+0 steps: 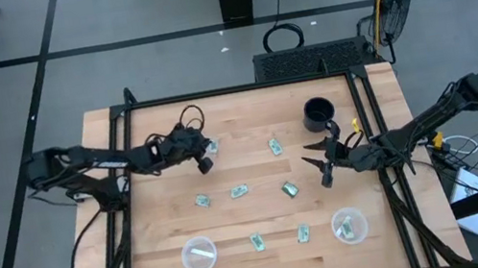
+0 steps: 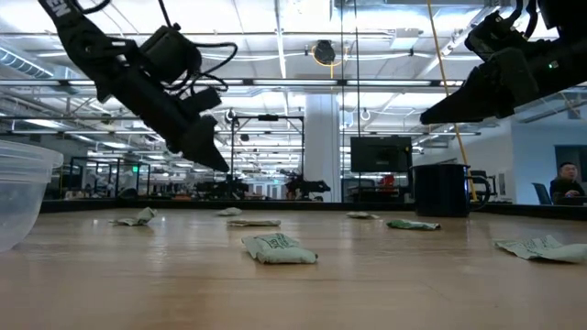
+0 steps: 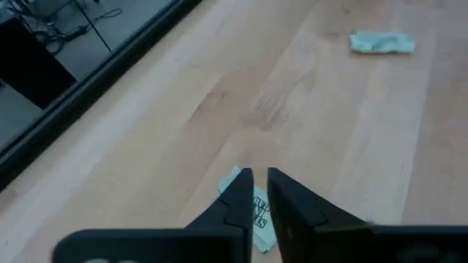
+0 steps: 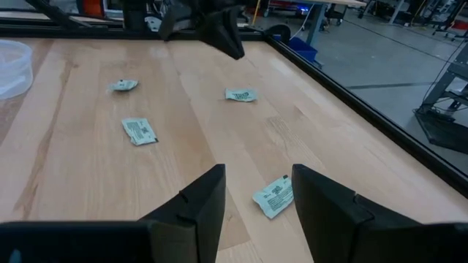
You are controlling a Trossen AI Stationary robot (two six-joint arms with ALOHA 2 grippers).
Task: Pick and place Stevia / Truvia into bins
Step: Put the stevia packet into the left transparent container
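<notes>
Left gripper (image 1: 206, 164) upper left, fingers nearly closed above a packet (image 3: 256, 215), needs opening and lowering squarely; right gripper (image 4: 257, 196) part open over another packet (image 4: 273, 196)

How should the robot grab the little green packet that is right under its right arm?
That packet lies flat on the wooden table, so there is no side to pinch. Probably best to come straight down from above and close across its narrow width. The right end effector hovers open well above it, fingers either side.
</notes>
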